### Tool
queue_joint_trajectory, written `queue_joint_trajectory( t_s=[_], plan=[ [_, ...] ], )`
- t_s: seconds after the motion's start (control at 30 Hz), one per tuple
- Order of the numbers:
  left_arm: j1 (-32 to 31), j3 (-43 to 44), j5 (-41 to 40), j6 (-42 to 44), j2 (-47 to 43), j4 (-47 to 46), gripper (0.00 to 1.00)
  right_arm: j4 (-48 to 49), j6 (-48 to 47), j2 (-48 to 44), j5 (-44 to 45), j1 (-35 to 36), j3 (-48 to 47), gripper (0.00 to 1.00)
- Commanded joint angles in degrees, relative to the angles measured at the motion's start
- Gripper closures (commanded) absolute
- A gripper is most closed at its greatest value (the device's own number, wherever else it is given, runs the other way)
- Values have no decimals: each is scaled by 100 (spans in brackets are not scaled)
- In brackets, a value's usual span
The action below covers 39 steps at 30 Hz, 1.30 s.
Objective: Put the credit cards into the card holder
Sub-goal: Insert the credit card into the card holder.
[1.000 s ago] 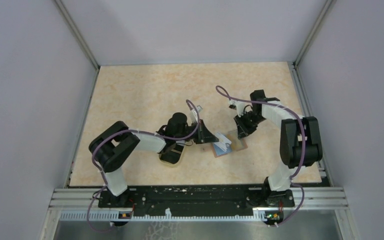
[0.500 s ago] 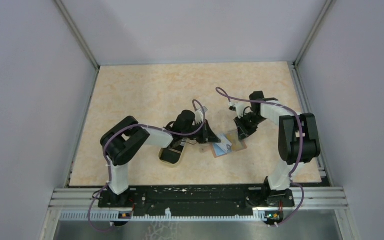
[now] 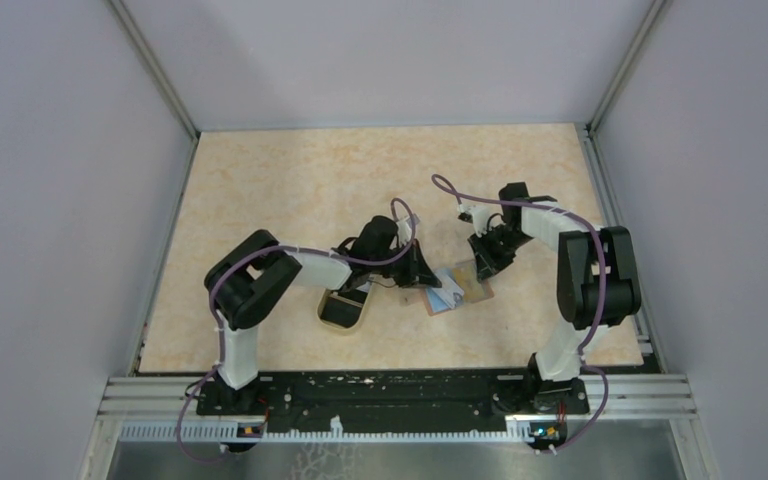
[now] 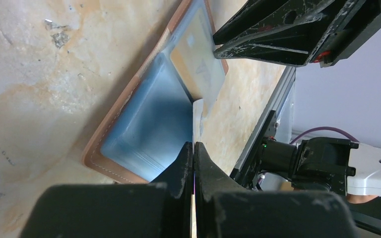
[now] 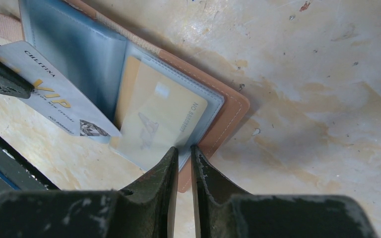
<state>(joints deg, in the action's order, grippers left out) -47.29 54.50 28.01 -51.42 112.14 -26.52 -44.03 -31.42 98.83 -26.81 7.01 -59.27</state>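
Note:
The card holder (image 3: 468,291) lies open on the table, reddish-brown outside and light blue inside (image 4: 146,119). My left gripper (image 4: 194,145) is shut on a white credit card (image 5: 54,91) with "VIP" in yellow. The card's far corner reaches over the blue left half, next to the fold. In the left wrist view this card (image 4: 197,116) is seen edge-on. My right gripper (image 5: 182,148) is slightly open at the edge of the holder's clear sleeve. A yellowish card (image 5: 161,116) sits inside that sleeve. From above, the left gripper (image 3: 426,275) and right gripper (image 3: 482,268) flank the holder.
An oval tan-rimmed dish (image 3: 344,309) sits under the left forearm, left of the holder. Grey walls enclose the table on three sides, and a metal rail (image 3: 400,395) with the arm bases runs along the near edge.
The left arm has lowered the card a little over the open holder. The right gripper has stayed at the holder's right edge.

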Motion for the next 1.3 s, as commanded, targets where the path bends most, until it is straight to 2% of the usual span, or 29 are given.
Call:
queue_joint_trajectory(
  t_s=[0.0, 0.73, 1.0, 1.27],
  plan=[
    [-37, 275, 30, 140, 151, 468, 100, 40, -26, 23, 70, 12, -42, 84],
    [-37, 967, 91, 337, 643, 1226, 100, 33, -26, -57, 6, 25, -69, 83],
    [-22, 1387, 210, 492, 911, 1662, 99, 155, -9, -441, -212, 20, -51, 79],
    [193, 1454, 570, 543, 1045, 1860, 95, 317, -115, -799, -544, 30, 41, 78]
  ],
)
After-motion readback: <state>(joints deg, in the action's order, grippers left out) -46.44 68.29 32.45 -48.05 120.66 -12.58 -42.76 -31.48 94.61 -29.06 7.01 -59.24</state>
